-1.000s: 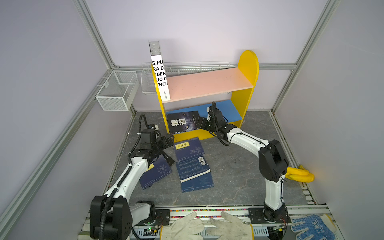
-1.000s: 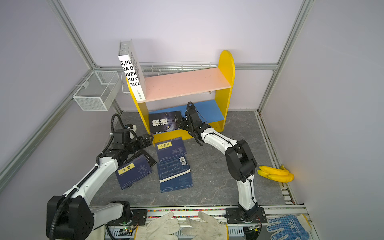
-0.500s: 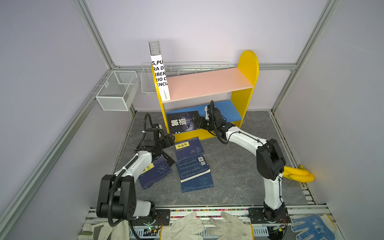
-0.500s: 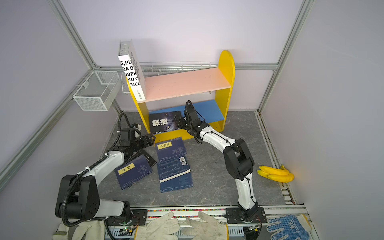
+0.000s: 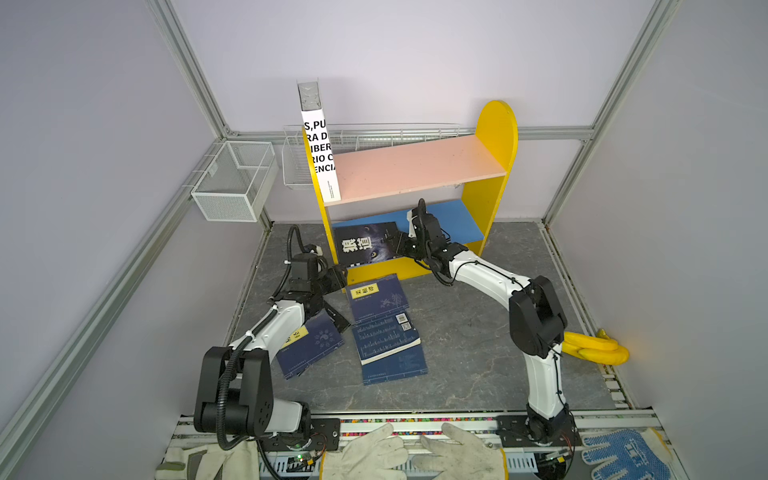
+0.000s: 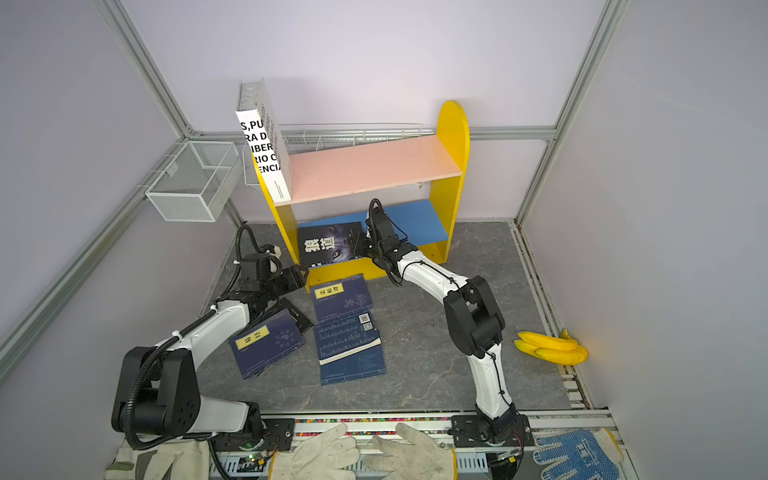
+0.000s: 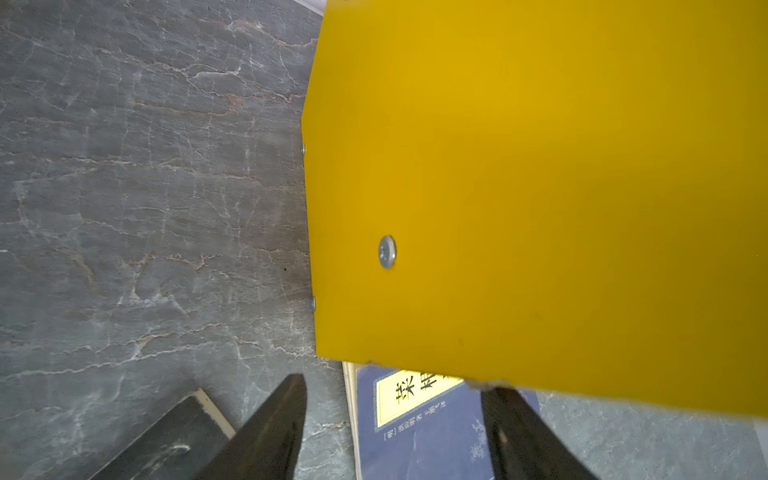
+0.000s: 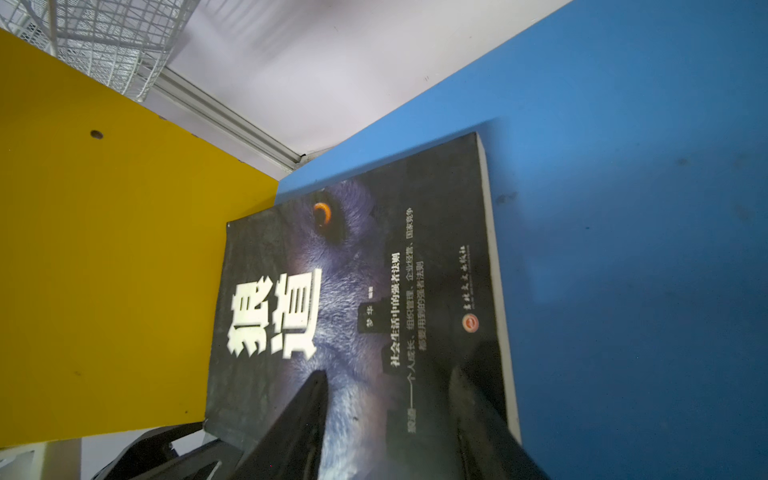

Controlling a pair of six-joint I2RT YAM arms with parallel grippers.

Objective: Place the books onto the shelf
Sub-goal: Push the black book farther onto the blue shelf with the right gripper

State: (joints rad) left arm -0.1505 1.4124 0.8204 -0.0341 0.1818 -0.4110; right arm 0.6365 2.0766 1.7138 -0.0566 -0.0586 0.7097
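Grey marbled floor (image 5: 457,332) bears the shelf (image 5: 415,166); lilac walls (image 5: 415,50).

Seven books (image 5: 378,297), one shelf (image 5: 415,166), two wire baskets (image 5: 232,183), one banana bunch (image 5: 594,349)

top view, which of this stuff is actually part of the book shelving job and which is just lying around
Part of the job:
- shelf
- white book, standing on the pink board
- black book, partly on the blue board
- navy books, loose in front of the shelf

Just lying about:
- bananas
- work gloves
- blue glove
- wire baskets
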